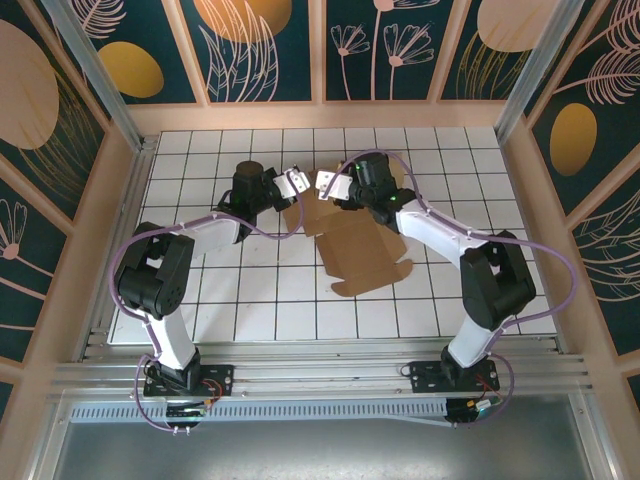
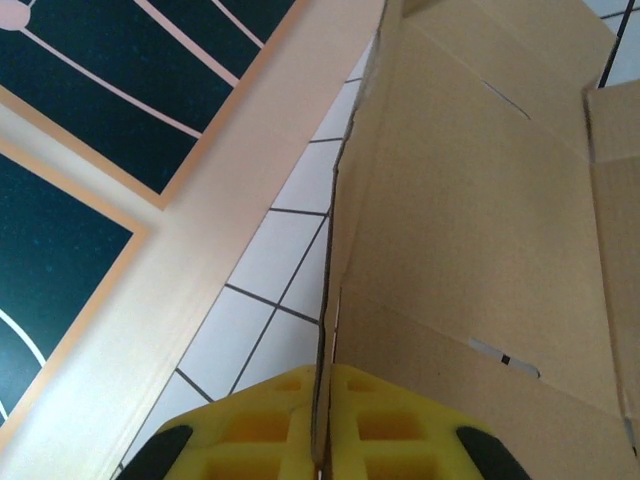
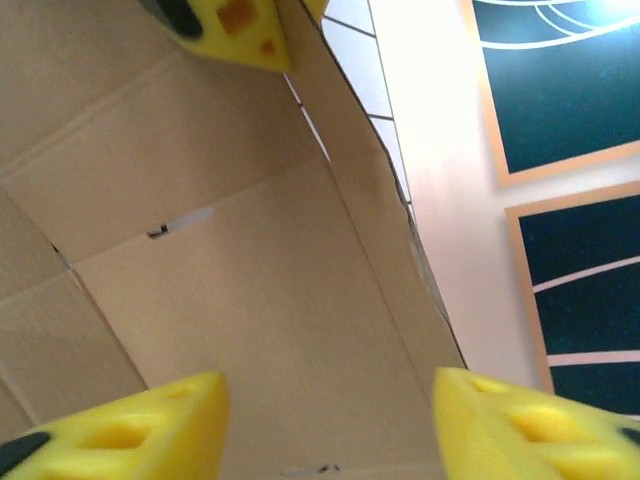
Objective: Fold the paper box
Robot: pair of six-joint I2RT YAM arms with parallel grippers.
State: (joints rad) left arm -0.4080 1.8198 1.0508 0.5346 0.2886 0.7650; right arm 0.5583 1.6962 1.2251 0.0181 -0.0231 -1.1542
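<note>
- You are looking at the paper box (image 1: 355, 250) — a plain brown die-cut cardboard sheet with flaps and slits. It is lying mostly flat on the white gridded tile table (image 1: 230, 300), just toward 1 o'clock from the table's middle in the top view.
- Its far flap (image 1: 305, 218), along the sheet's 11-to-12 o'clock edge, is standing up off the tiles, while the rest is lying open.
- Your left gripper (image 1: 293, 187) is sitting at the sheet's 11 o'clock corner. In the left wrist view its yellow foam pads (image 2: 250, 435) are pressing together on the thin raised cardboard edge, so it is pinching the flap.
- Your right gripper (image 1: 328, 183) is sitting just beside it, at the sheet's 12 o'clock. In the right wrist view its yellow pads (image 3: 130, 425) are standing wide apart — the cardboard's inner face is lying beyond the gap, and the jaws are not closing on it.
- One pad of the left gripper (image 3: 240, 30) is showing at 11 o'clock in that view, against the raised flap.
</note>
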